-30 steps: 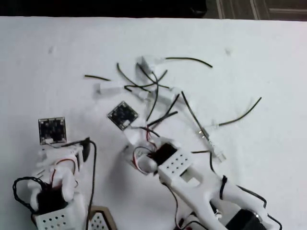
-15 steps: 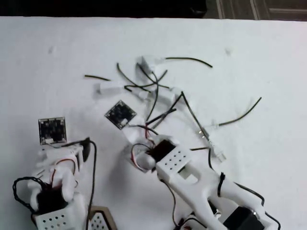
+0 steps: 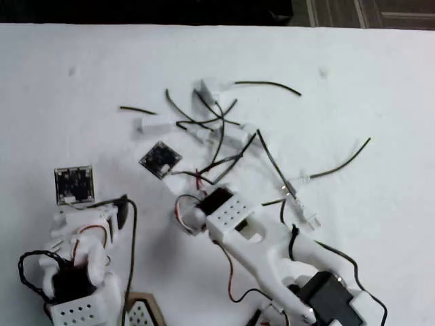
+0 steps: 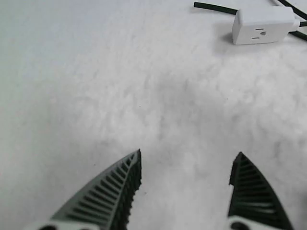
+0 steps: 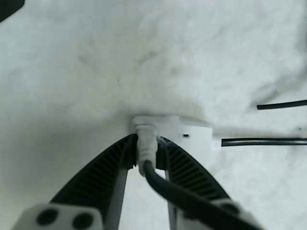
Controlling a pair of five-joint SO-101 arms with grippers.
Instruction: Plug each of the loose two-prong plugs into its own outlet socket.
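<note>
In the right wrist view my right gripper (image 5: 146,143) is shut on a white two-prong plug (image 5: 145,148) with a black cord. The plug's front sits against a white outlet socket (image 5: 184,132); its prongs are hidden. From above, the right arm (image 3: 234,221) lies near the table's middle, by a tangle of black cords (image 3: 217,129) and white sockets (image 3: 155,124). My left gripper (image 4: 187,160) is open over bare table, with a white socket (image 4: 263,25) and its cord well ahead of it. The left arm (image 3: 81,234) sits at the front left.
More white sockets (image 3: 212,87) and loose plugs (image 3: 309,219) with short black cords (image 3: 340,163) are scattered across the middle and right of the white table (image 3: 81,81). The table's far edge (image 3: 136,24) runs along the back.
The right arm has shifted left and slightly away over the last second, dragging the held plug's cord and nearby cords with it. The left arm has not moved.
</note>
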